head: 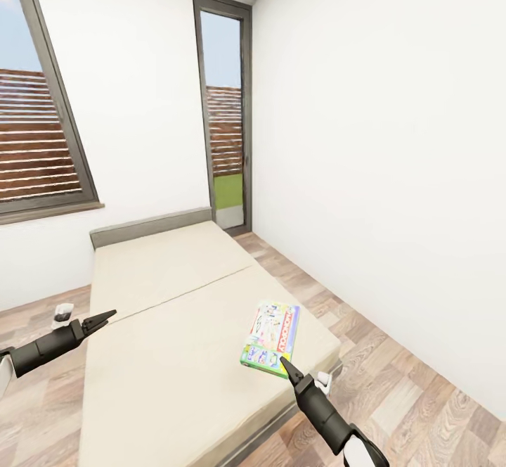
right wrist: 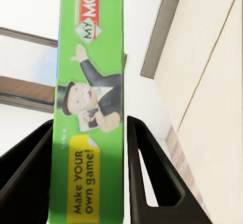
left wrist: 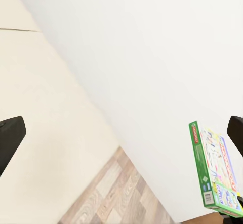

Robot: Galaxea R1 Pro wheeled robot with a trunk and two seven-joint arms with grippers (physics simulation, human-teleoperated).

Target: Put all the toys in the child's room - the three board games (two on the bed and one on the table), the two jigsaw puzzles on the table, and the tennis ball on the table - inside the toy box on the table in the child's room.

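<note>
The right hand (head: 282, 361) is clamped on the near short end of a board game (head: 271, 338), a flat rectangular box with a green border, white face and red "MONOPOLY" lettering. In the head view the board game sits over the near right corner of the bed (head: 169, 312), and whether it rests on the mattress or is lifted just clear of it cannot be told. Its long axis runs away from the robot toward the far wall, leaning slightly to the right, with the held end nearest the robot. In the right wrist view the green edge of the board game (right wrist: 88, 107), printed "Make YOUR own game!", stands between the two dark fingers (right wrist: 152, 178), which flank it on either side, and its length extends straight out along them. In the left wrist view the board game (left wrist: 215, 165) appears seen from the side, its printed face turned partly toward that camera. The left hand (head: 105, 316) hangs over the left edge of the bed, well apart from the box, released, with its fingers (left wrist: 7, 140) spread wide and nothing between them. A wood-plank floor (head: 393, 382) surrounds the bed, with white walls and two windows (head: 225, 115) behind.
</note>
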